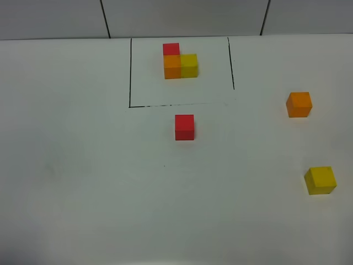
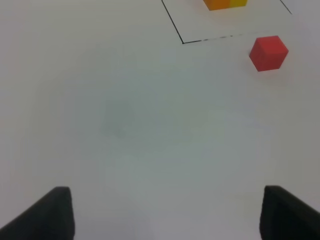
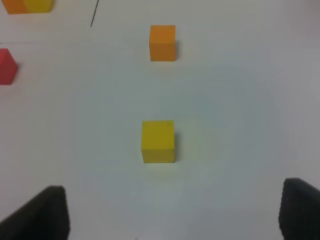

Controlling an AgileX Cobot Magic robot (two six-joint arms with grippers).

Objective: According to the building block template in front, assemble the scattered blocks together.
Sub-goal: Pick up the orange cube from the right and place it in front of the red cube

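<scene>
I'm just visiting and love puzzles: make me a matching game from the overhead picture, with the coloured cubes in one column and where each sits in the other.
Things:
1. loose red cube
2. loose orange cube
3. loose yellow cube
4. joined trio of cubes

Places, in the overhead view:
A. inside the black drawn frame
B. far right, nearest the view's bottom edge
C. just outside the frame's near line, mid-view
D. far right, about level with the frame's near line

Pairs: 1-C, 2-D, 3-B, 4-A.

White matte tabletop (image 1: 83, 165); grey panelled wall (image 1: 182, 16) behind (two dark seams (image 1: 105, 19)); soft even light.
</scene>
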